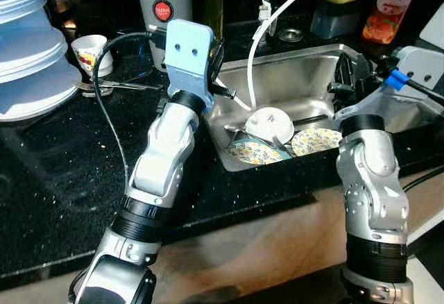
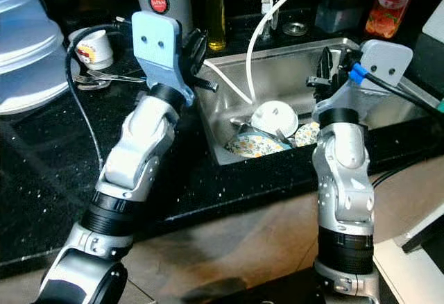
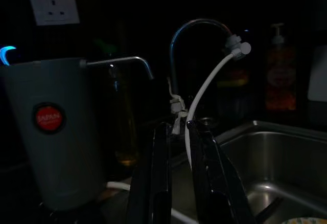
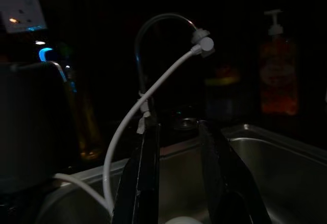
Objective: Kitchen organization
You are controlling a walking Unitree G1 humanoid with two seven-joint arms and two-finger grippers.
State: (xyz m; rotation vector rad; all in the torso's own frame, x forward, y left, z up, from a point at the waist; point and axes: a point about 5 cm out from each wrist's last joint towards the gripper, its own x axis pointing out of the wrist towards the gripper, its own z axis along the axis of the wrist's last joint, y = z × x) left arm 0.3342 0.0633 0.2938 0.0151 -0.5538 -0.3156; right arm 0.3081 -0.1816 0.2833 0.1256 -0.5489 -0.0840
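Below and between my arms, the white upturned bowl [image 1: 269, 125] rests on floral plates [image 1: 258, 153] in the steel sink [image 1: 305, 75]; my right gripper [image 4: 176, 183], jaws spread, hovers nearer than my left gripper [image 3: 179, 183], jaws narrowly parted.

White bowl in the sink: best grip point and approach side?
Probably the rim of the white bowl, from above. It lies tilted on the floral plates, leaving its upper edge free. The right claw hovers open over the sink, nearest; watch the white hose.
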